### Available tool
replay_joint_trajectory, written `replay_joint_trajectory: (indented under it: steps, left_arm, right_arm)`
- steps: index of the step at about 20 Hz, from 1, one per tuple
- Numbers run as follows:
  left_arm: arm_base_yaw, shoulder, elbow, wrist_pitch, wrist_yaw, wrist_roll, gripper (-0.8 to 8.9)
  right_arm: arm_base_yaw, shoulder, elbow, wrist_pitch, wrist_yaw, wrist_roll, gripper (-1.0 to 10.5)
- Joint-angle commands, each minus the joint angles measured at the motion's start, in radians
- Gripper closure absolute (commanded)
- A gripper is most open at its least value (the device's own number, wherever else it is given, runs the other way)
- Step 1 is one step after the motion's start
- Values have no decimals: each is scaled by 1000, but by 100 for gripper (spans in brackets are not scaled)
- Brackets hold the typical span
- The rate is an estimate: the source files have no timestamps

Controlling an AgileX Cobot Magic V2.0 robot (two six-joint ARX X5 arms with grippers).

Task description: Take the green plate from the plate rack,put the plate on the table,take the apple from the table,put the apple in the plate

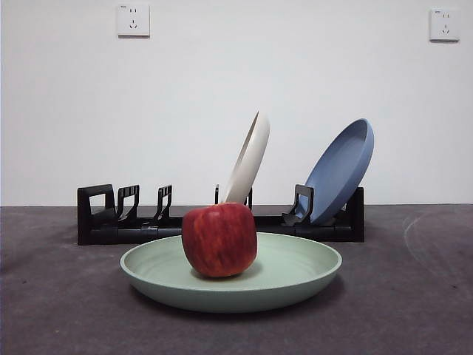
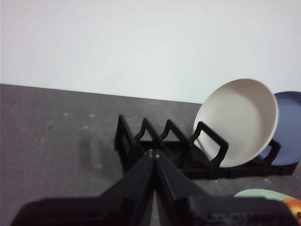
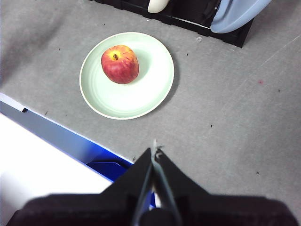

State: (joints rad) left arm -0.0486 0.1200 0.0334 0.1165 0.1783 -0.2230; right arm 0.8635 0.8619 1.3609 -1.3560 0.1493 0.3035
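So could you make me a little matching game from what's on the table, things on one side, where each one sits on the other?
Things:
1. red streaked apple
2. pale green round plate
3. cream-white round plate
4. blue round plate

Places:
A. leaning at the end of the black plastic rack
B. flat on the dark grey table
C. standing near the rack's middle
D. on the green plate

Pairs: 1-D, 2-B, 3-C, 4-A
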Motion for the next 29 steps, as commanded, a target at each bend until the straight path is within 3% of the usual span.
replay_joint_trajectory:
  steps: [1, 6, 29]
  left_arm:
    - [8, -40, -24, -75, 4, -16, 817]
    - [34, -116, -24, -281, -25, -10, 816]
    - [37, -98, -23, -265, -25, 6, 816]
  right_arm:
    - [0, -1, -7, -23, 1, 8, 945]
    - [0, 0, -7, -23, 1, 8, 945]
    - [0, 0, -7, -23, 8, 7, 945]
